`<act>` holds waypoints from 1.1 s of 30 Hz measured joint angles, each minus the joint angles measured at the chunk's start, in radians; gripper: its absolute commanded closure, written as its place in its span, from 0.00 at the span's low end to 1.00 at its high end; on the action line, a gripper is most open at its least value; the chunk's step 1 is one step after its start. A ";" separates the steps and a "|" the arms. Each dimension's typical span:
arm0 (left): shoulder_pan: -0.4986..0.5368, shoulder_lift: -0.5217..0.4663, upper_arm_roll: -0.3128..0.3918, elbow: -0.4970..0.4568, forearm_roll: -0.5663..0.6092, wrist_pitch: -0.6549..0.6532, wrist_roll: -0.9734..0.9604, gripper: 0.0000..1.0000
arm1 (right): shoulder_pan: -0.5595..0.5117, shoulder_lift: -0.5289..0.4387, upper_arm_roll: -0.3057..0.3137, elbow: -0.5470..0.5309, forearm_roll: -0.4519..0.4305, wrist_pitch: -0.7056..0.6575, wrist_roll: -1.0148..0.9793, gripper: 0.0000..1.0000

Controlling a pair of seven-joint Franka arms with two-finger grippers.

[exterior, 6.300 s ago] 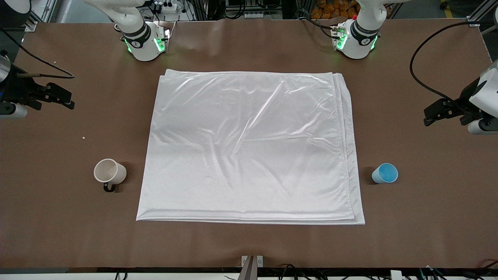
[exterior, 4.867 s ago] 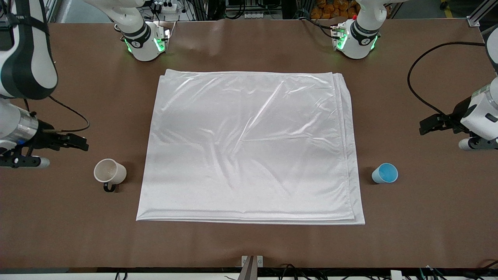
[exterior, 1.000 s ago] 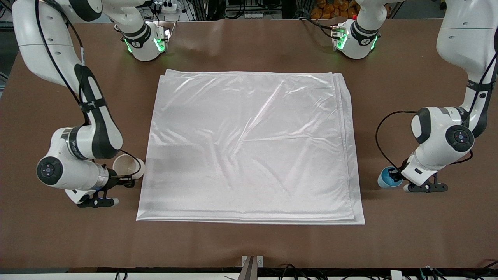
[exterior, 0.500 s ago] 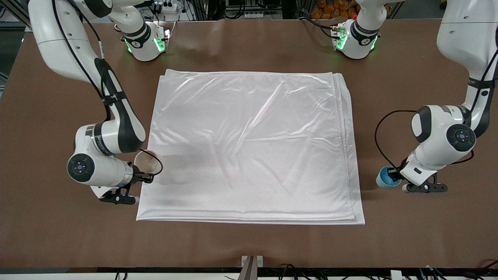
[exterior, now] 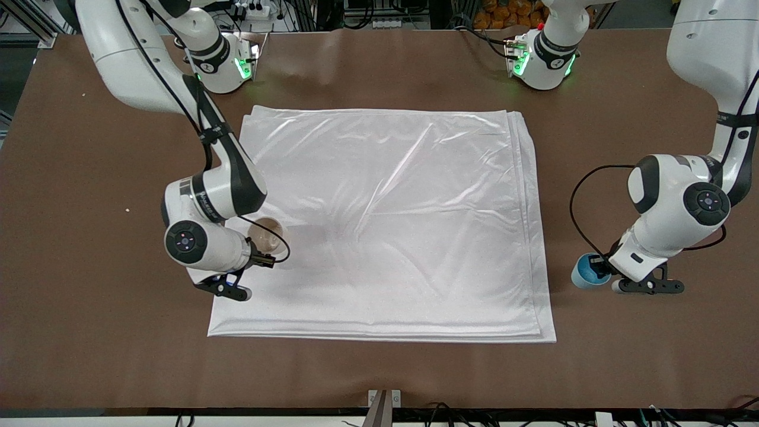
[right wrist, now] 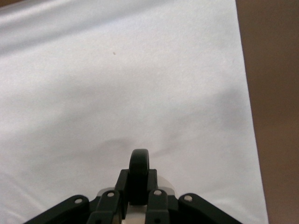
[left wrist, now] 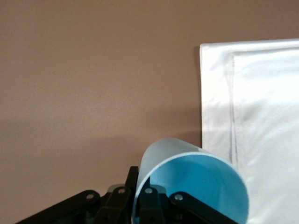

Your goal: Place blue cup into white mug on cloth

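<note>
Right pincer [exterior: 265,260] grips white mug [exterior: 268,233] over cloth [exterior: 403,237] edge; left pincer [exterior: 600,270] grips blue cup [exterior: 584,277] beside cloth

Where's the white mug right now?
Front view: the white mug is in the right end effector, gripped by its black handle, over the cloth toward the right arm's end.

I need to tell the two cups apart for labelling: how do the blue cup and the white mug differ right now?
The blue cup is blue and shows no handle; the white mug is cream with a black loop handle. The cup is over bare table beside the cloth; the mug is over the cloth. The left gripper holds the cup by its rim, the right gripper the mug by its handle. Both are gripped.
</note>
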 measured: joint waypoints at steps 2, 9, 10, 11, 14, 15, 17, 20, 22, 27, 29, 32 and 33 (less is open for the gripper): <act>0.000 -0.007 -0.007 0.000 0.000 -0.007 0.000 1.00 | 0.016 0.000 0.001 0.002 0.000 0.000 0.035 1.00; 0.000 -0.034 -0.040 0.002 0.000 -0.048 0.000 1.00 | 0.057 0.000 0.028 0.022 0.004 0.000 0.191 1.00; 0.000 -0.037 -0.046 0.004 0.000 -0.056 0.000 1.00 | 0.061 0.000 0.032 0.026 0.004 -0.001 0.212 1.00; 0.000 -0.040 -0.052 0.005 0.000 -0.065 0.000 1.00 | 0.066 0.000 0.036 0.030 0.004 -0.001 0.230 1.00; 0.000 -0.048 -0.070 0.012 0.000 -0.086 0.000 1.00 | 0.081 -0.001 0.043 0.035 0.004 -0.002 0.280 1.00; 0.000 -0.049 -0.075 0.014 0.000 -0.093 0.000 1.00 | 0.086 -0.001 0.044 0.036 0.004 -0.002 0.294 1.00; 0.000 -0.052 -0.084 0.021 0.000 -0.109 0.000 1.00 | 0.096 -0.001 0.045 0.037 0.004 -0.002 0.324 1.00; 0.000 -0.054 -0.097 0.030 0.000 -0.131 0.000 1.00 | 0.112 -0.001 0.045 0.038 0.004 -0.001 0.371 1.00; 0.000 -0.056 -0.107 0.036 0.000 -0.142 0.000 1.00 | 0.124 -0.001 0.046 0.038 0.005 0.001 0.405 1.00; 0.000 -0.061 -0.129 0.046 0.000 -0.162 0.000 1.00 | 0.158 0.000 0.046 0.038 0.013 0.027 0.484 1.00; 0.000 -0.063 -0.137 0.048 0.000 -0.167 0.000 1.00 | 0.170 0.001 0.047 0.038 0.014 0.039 0.518 1.00; 0.000 -0.063 -0.149 0.050 0.000 -0.168 0.000 1.00 | 0.188 0.005 0.047 0.038 0.015 0.054 0.556 1.00; 0.000 -0.063 -0.152 0.050 0.000 -0.168 0.000 1.00 | 0.193 0.006 0.047 0.038 0.017 0.060 0.565 1.00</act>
